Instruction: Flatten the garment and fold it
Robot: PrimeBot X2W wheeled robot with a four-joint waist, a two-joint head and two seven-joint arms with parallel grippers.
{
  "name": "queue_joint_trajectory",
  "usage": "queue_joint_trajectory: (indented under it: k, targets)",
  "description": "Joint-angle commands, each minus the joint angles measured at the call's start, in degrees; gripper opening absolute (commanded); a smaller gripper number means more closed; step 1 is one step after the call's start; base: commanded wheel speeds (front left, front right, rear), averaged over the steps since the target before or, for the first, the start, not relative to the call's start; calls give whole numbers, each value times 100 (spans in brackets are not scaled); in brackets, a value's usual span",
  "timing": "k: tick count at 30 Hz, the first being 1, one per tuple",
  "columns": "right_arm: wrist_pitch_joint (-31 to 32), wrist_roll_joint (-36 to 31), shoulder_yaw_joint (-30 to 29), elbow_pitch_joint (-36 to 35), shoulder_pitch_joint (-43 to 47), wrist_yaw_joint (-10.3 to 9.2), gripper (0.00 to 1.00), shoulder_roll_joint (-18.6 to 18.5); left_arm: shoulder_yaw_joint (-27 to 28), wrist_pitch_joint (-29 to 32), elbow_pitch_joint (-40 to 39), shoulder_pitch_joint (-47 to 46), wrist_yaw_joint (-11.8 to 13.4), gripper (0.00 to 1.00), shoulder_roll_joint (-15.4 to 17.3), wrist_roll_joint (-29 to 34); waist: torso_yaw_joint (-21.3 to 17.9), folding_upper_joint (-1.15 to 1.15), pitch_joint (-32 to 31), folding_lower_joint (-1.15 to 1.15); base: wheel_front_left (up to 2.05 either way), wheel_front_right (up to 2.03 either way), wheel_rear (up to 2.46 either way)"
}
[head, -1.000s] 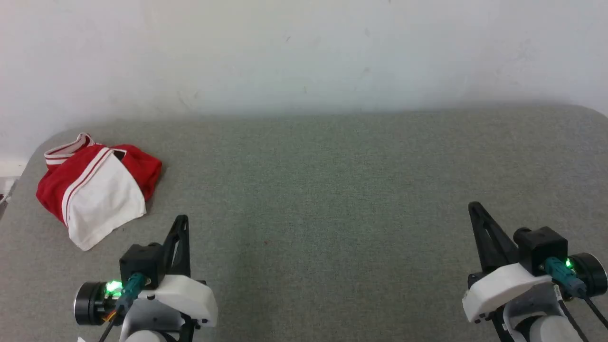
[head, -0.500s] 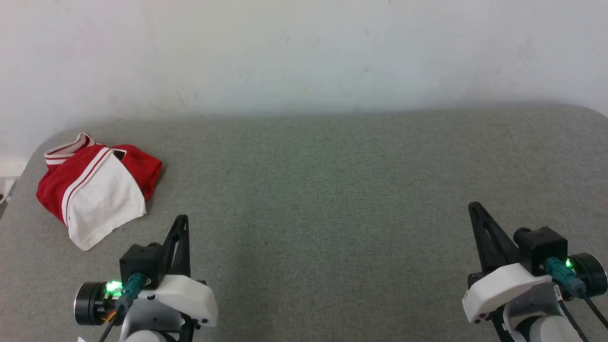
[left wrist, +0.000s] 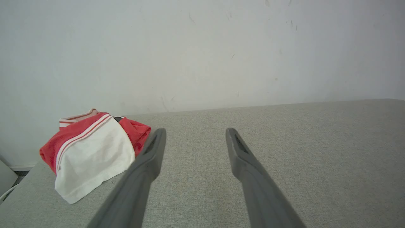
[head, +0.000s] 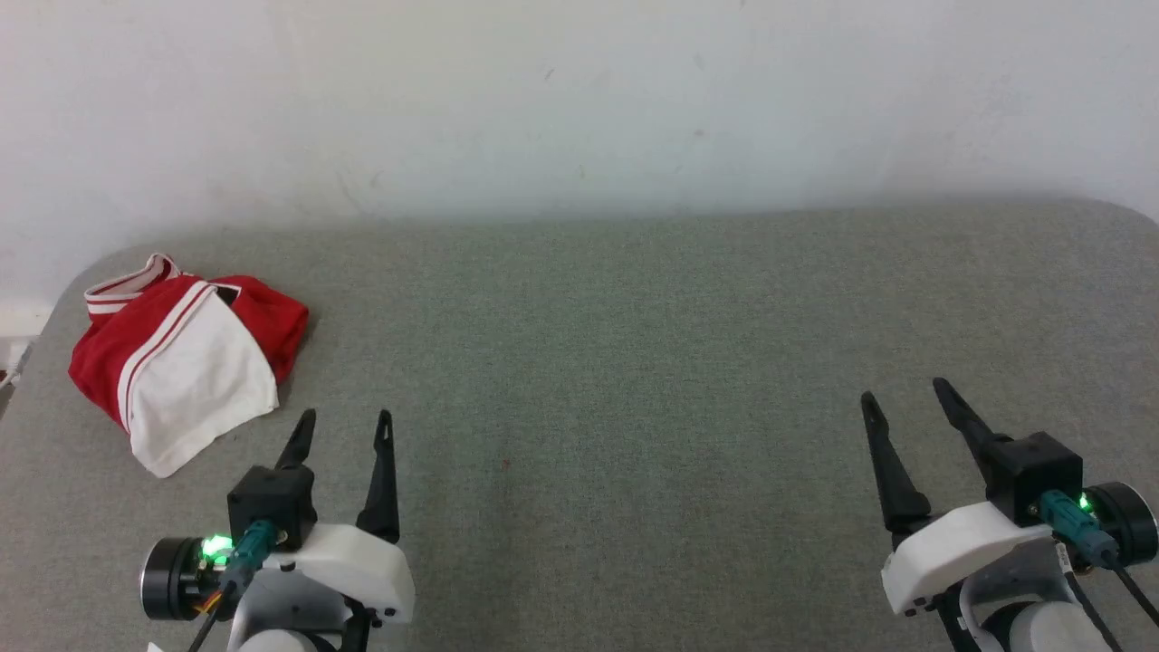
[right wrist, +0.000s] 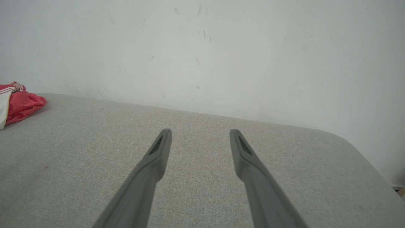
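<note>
While left fingers (head: 382,480) and right fingers (head: 886,462) stand spread, the red garment (head: 181,362) lies crumpled, white sleeve uppermost.

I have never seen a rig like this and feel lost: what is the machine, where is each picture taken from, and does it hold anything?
It is a wheeled robot with two arms, each ending in two long dark fingers. The head view looks down from its head: the left fingers show at lower left, the right fingers at lower right. Each wrist view looks along that arm's own fingers. Both pairs stand open and hold nothing. On the grey surface, before a white wall, lies one crumpled red and white shirt, at the far left, apart from the fingers. The job is to flatten and fold it; neither is done yet.
</note>
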Motion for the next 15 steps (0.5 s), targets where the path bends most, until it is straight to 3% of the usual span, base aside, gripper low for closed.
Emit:
queue_joint_trajectory:
  k: [1,15]
  targets:
    - [-30,31,-13,1,-1,0,100,1,0,-30,4,-4,26,100,-1,-13,0,-1,2,0,0,0,0]
    - [-197,304,-72,-72,2,0,100,3,-20,-198,-18,-18,166,100,-4,-93,9,-1,29,0,0,0,0]
